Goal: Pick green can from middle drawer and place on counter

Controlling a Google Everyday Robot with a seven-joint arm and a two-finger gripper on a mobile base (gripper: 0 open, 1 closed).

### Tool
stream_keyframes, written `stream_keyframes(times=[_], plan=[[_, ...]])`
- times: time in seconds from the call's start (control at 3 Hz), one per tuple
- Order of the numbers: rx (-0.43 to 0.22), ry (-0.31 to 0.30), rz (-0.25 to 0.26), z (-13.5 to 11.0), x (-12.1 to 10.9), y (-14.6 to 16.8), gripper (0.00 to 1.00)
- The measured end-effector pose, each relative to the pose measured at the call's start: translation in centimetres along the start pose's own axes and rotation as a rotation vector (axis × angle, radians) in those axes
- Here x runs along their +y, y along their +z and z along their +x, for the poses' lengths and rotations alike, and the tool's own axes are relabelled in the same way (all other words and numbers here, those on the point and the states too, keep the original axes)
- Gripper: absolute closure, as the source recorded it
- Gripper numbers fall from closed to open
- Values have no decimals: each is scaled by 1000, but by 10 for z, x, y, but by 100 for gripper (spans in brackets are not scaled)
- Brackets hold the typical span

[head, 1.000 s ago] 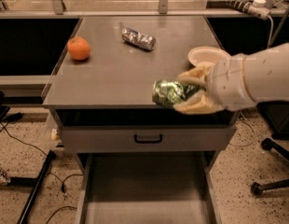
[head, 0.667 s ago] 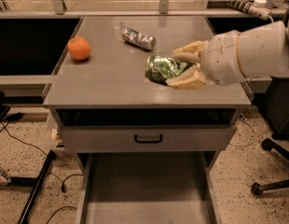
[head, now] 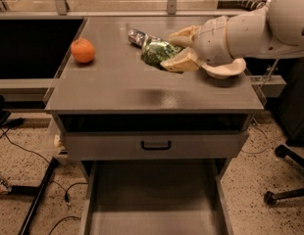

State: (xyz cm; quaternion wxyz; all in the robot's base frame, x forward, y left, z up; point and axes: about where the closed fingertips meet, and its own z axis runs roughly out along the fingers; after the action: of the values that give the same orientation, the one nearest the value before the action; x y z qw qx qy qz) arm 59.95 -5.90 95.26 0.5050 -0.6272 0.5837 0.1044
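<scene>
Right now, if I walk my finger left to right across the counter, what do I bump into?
Orange → green can, clamped in the gripper over the counter → white bowl.

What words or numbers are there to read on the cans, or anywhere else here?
No text can be read anywhere.
green can, held by the gripper above the counter: mottled skin, no print to make out.
silver-and-blue can lying behind it: any markings cannot be made out.
drawer front: no label, only a black handle.
orange: nothing written on it.
</scene>
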Motion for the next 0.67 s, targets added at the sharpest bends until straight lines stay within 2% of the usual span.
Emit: stream_keyframes(times=[0.33, 0.67], plan=[[13, 51, -9, 26, -17, 25, 100], [37, 91, -20, 52, -24, 44, 100]])
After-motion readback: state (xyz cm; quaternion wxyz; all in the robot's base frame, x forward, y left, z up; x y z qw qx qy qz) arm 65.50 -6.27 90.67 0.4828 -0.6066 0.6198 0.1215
